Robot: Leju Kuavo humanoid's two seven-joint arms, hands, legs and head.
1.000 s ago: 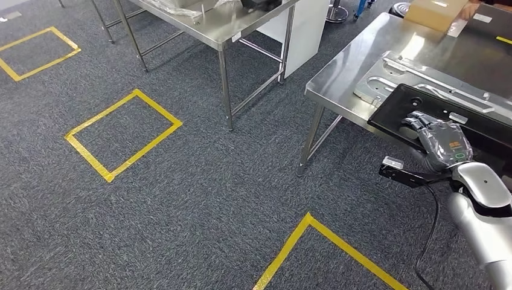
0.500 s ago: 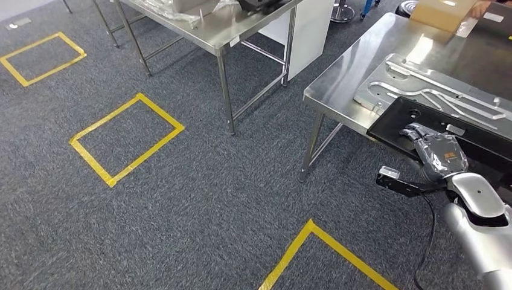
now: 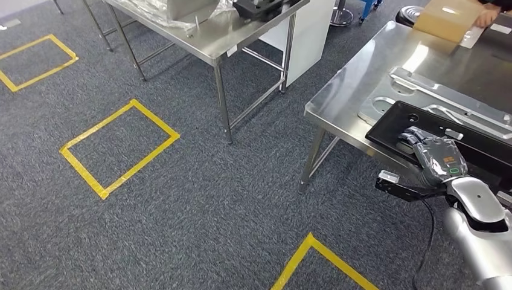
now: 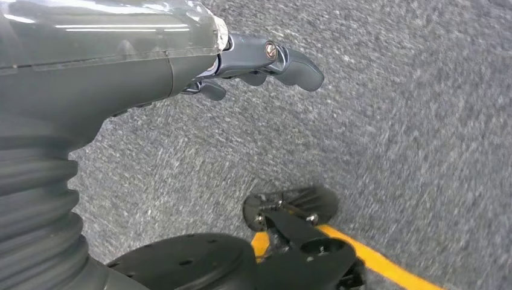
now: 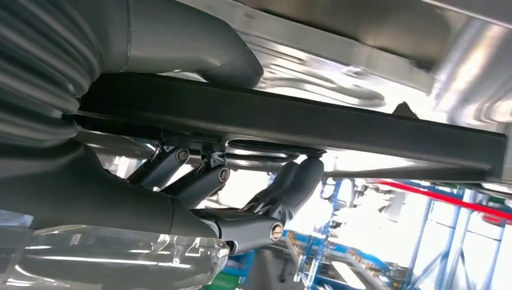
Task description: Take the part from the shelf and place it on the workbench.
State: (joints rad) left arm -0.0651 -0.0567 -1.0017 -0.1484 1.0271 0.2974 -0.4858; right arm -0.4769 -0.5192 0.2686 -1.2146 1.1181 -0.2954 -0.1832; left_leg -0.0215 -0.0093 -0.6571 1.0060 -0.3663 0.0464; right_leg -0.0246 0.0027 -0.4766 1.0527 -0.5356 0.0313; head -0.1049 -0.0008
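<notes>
The part is a flat black panel (image 3: 477, 148). It lies partly over the near edge of the steel workbench (image 3: 356, 84), on top of a silver metal plate (image 3: 422, 84). My right hand (image 3: 438, 154) grips the panel's near edge. In the right wrist view the thumb lies on one face of the black panel (image 5: 338, 130) and the darker fingers (image 5: 199, 181) curl against the other. My left hand (image 4: 181, 54) hangs over the grey carpet with its fingers apart, holding nothing.
A second steel table (image 3: 205, 33) stands at the back, with a white cabinet (image 3: 308, 30) beside it. Yellow tape squares (image 3: 118, 148) mark the carpet. A cardboard box (image 3: 445, 17) sits at the workbench's far end, with a person's hand (image 3: 492, 15) on it.
The whole picture has shifted a little, so the camera has moved. My right hand keeps its hold on the black panel at the workbench's edge.
</notes>
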